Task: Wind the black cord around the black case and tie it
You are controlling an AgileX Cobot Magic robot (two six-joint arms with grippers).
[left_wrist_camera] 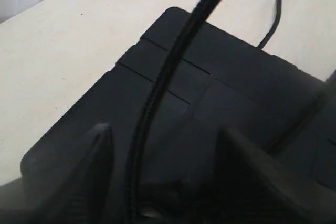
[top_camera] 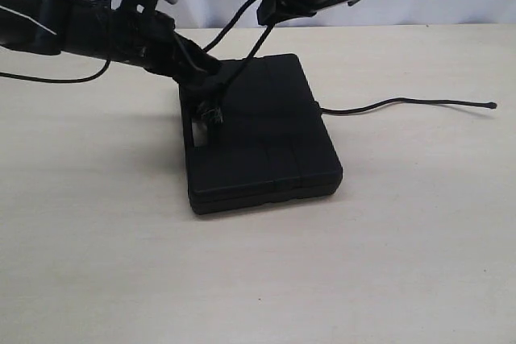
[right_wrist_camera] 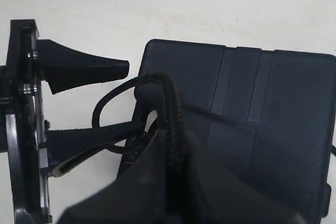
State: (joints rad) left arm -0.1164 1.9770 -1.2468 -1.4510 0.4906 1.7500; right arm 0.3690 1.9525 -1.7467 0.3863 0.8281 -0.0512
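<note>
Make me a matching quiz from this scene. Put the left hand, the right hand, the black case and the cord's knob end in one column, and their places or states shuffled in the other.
Things:
1 left hand
2 right hand
3 black case
4 knob end of the black cord

States:
A on the table, well apart from the case
B shut on the cord, raised above the case
C lying flat on the table
D open, low at the case's edge

Pairs: 1-D, 2-B, 3-C, 4-A
</note>
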